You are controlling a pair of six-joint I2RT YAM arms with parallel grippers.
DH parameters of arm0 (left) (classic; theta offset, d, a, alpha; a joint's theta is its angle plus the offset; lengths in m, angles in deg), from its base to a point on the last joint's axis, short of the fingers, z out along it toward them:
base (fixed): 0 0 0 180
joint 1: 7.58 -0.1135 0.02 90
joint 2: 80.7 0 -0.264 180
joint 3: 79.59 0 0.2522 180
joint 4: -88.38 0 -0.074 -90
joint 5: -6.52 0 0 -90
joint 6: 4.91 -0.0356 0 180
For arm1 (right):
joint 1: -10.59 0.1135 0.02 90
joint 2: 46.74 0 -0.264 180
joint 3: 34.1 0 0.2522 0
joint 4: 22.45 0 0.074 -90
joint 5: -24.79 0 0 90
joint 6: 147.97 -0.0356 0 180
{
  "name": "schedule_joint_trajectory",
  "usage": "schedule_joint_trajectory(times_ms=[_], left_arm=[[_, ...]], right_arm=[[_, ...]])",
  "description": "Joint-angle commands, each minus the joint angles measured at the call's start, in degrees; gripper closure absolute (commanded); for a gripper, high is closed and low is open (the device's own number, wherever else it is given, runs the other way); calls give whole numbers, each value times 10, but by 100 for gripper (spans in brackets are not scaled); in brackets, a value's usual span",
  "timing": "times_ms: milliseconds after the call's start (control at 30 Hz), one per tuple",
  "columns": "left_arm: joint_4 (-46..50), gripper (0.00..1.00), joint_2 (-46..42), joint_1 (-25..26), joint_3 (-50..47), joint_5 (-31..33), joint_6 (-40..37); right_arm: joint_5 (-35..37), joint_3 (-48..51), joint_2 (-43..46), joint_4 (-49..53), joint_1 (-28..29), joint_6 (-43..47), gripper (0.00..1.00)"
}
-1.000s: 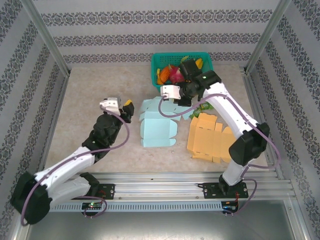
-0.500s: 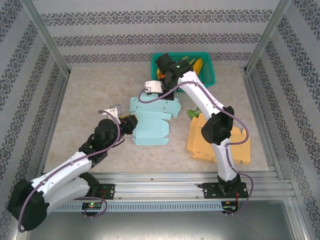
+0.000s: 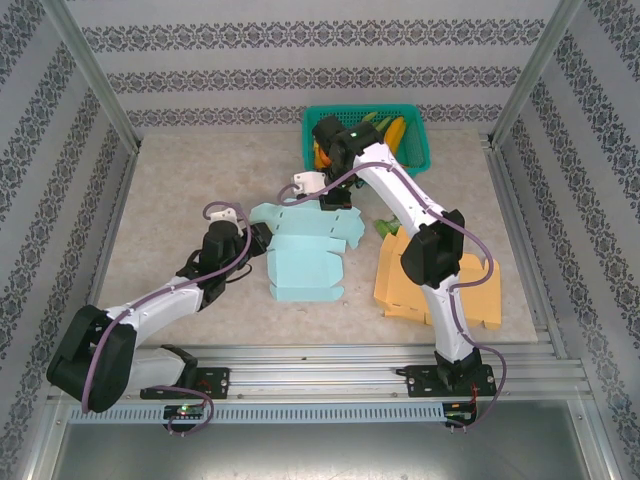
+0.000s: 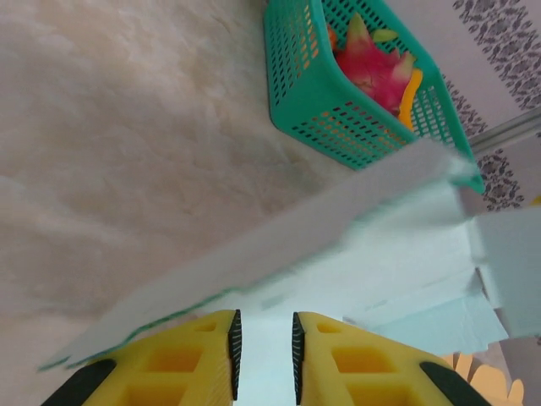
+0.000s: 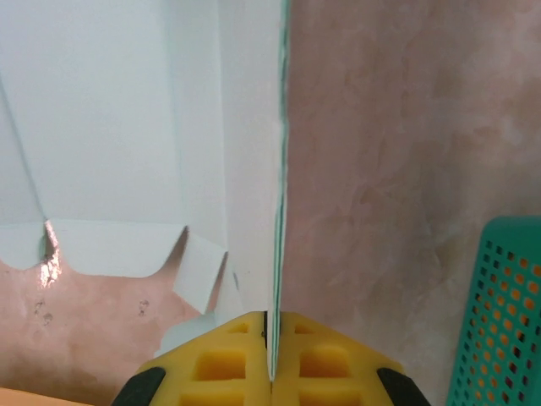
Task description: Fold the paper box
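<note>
Paper box [image 3: 305, 255] edge clamped by right gripper [image 5: 272, 326]; left gripper [image 4: 264, 331] narrow at its flap, hold unclear — tearing risked under opposed pull.

paper box [image 3: 305, 262]: 1 | orange blank [image 3: 397, 272]: 1 | basket [image 3: 417, 140]: 1

A light blue flat paper box blank [image 3: 305, 255] is laid near the middle of the table [image 3: 180, 180]. To its right, toward the table's right edge, an orange flat cardboard blank [image 3: 395, 285] is laid, near but apart. Behind both, at the far edge, a green perforated plastic basket [image 4: 330, 118] is set, and a pink dragon fruit [image 4: 372, 68] is held in it. The left gripper [image 3: 258, 240] is placed at the box blank's left edge, the right gripper [image 3: 322, 198] at its far edge, where it is pinched.
</note>
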Motion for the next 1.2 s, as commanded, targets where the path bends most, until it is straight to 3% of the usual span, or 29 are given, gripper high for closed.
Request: schedule_joint_trajectory(times_ms=[0, 200, 767, 933, 1167], left_arm=[[-25, 74, -19, -11, 18, 26, 6], [3, 75, -5, -10, 51, 25, -9], [-55, 77, 68, 25, 85, -32, -14], [-51, 76, 89, 29, 97, -25, -15], [-28, 72, 63, 12, 51, 26, -21]], right_arm=[[-14, 21, 20, -2, -7, 17, 100], [6, 58, 33, -50, -2, 11, 100], [-12, 80, 42, -84, 20, 1, 100], [-26, 109, 54, -120, 23, -5, 100], [-5, 225, 108, -254, 25, -30, 100]])
